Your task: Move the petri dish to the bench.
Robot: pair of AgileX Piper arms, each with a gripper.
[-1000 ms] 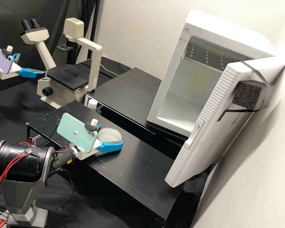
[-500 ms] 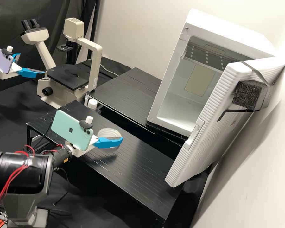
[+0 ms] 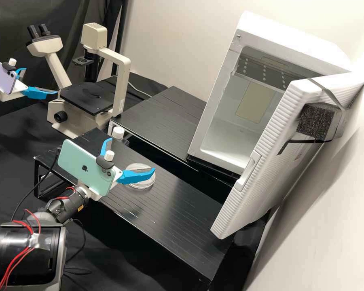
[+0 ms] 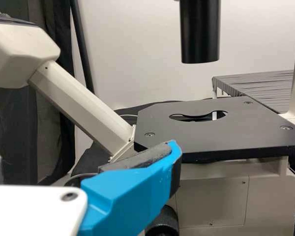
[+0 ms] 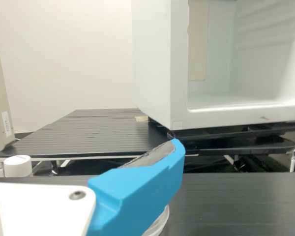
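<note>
Has the right hand (image 3: pixel 132 154) spread open close by the petri dish (image 3: pixel 140 185) lying flat on the black worktop (image 3: pixel 178 216) — can't tell if touching it. Also has the left hand (image 3: pixel 41 81) open — near the microscope (image 3: pixel 87 97).

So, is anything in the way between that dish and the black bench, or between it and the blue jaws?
Nothing visible is. The petri dish rests on the black bench, and nothing shows between it and the right gripper, raised near it with jaws open.

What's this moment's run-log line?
petri dish: on bench | right gripper: open, near dish | left gripper: open, near microscope
</note>
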